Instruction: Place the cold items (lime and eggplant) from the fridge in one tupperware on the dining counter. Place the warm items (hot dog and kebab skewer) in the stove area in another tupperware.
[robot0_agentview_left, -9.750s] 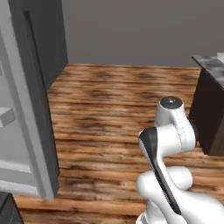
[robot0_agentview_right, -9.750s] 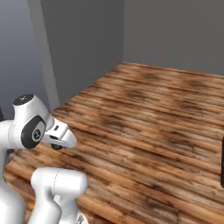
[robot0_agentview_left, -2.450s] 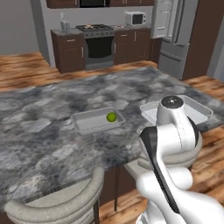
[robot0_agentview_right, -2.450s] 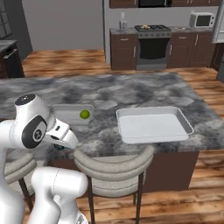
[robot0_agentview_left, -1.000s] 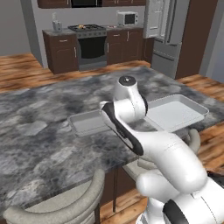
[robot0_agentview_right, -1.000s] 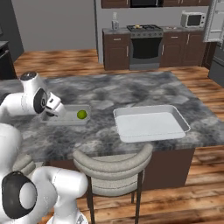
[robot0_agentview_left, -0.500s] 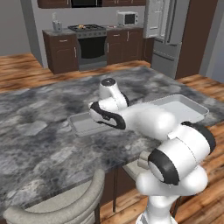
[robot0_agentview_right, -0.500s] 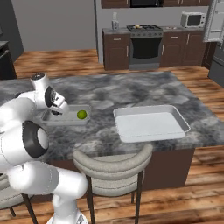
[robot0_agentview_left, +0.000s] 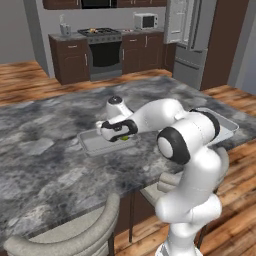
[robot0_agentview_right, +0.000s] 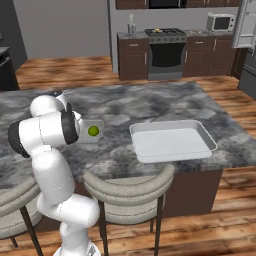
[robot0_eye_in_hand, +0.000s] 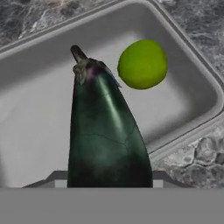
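While the bench (robot0_agentview_left: 45, 150) carries both containers, the big tupperware (robot0_agentview_right: 172, 140) sits well apart from the small tupperware (robot0_eye_in_hand: 39, 113), w/ bare stone between, so there's room to back the arm out. Eggplant (robot0_eye_in_hand: 107, 135) hangs stem-first over the small tupperware's floor, clenched in the pincer (robot0_agentview_left: 119, 131) at its fat end; fingertips hidden behind it. Lime (robot0_eye_in_hand: 142, 64) lies inside the small tupperware, near its far corner, just beside the stem but apart. Eggplant prob. heavyish, firm, glossy skin = slippery; fat-end hold looks right. Low rim, lime close: lower gently, else lime may get knocked.
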